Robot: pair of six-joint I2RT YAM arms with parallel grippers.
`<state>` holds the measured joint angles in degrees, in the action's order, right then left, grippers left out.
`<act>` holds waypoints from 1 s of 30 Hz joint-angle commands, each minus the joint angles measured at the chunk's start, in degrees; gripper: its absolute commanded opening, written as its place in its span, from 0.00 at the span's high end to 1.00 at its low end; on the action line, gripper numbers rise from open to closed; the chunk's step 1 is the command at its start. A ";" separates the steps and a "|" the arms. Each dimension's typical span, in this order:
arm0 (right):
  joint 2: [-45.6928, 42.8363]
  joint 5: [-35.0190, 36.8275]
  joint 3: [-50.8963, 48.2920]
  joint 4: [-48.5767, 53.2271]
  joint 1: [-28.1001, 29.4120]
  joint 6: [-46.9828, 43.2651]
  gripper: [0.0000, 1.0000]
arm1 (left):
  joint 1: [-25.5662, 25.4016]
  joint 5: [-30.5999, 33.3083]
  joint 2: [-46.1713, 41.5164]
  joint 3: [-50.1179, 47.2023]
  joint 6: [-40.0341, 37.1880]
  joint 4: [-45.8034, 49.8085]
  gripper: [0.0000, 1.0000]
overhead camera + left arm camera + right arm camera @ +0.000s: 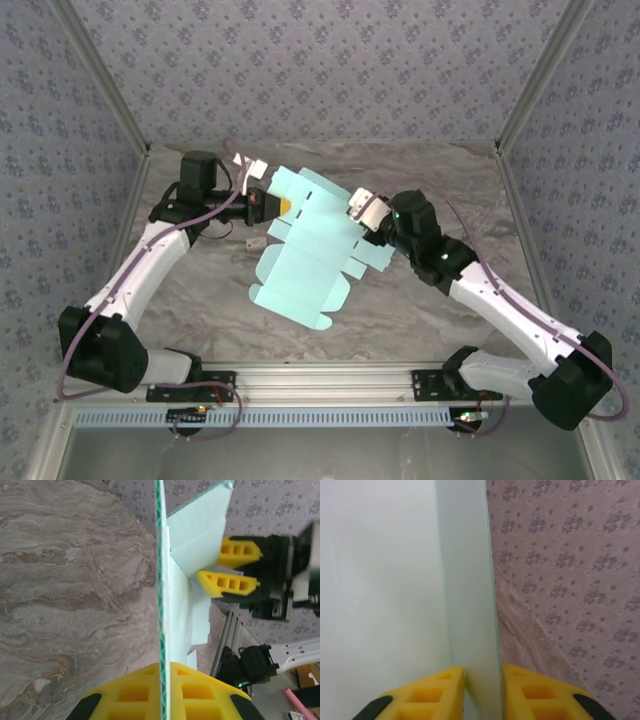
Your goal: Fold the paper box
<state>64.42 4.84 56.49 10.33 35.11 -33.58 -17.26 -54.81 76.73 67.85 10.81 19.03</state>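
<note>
The paper box (305, 255) is a flat, pale turquoise die-cut sheet with rounded flaps, held up off the table (200, 310) over its middle and slung between the two grippers. Its far end is the high one, and the near flaps hang toward the arm bases. One panel is creased up along a fold (the left wrist view shows it best, with the sheet (180, 605) seen edge-on).

The left gripper (268, 203) is clamped on the sheet's far left edge. In its own camera the yellow fingers (120, 695) press together at (162, 669), with the thin card running straight between them.

The right gripper (358, 208) sits at the sheet's far right side. Its jaws stand slightly parted (482, 672) on either side of a narrow upright panel of the sheet (380, 580), and the gap also shows from the left wrist (212, 562). I cannot tell whether either pad touches the card.

A small white tag (254, 241) lies on the marbled tabletop, just beside the sheet's left edge.
</note>
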 commanded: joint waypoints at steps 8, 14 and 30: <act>4.99 -32.29 9.64 15.43 -12.86 8.89 0.57 | -2.85 -4.53 2.19 4.13 -11.42 8.03 1.00; 7.71 -40.32 10.72 16.33 -16.74 7.79 0.32 | -3.35 -5.88 2.19 4.66 -12.30 8.39 1.00; 11.29 -40.63 12.75 16.36 -15.81 6.88 0.88 | -3.40 -3.33 2.20 4.62 -7.24 5.83 1.00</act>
<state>77.49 -39.03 68.62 27.35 18.57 -27.64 -20.36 -58.00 78.98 70.89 0.78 26.59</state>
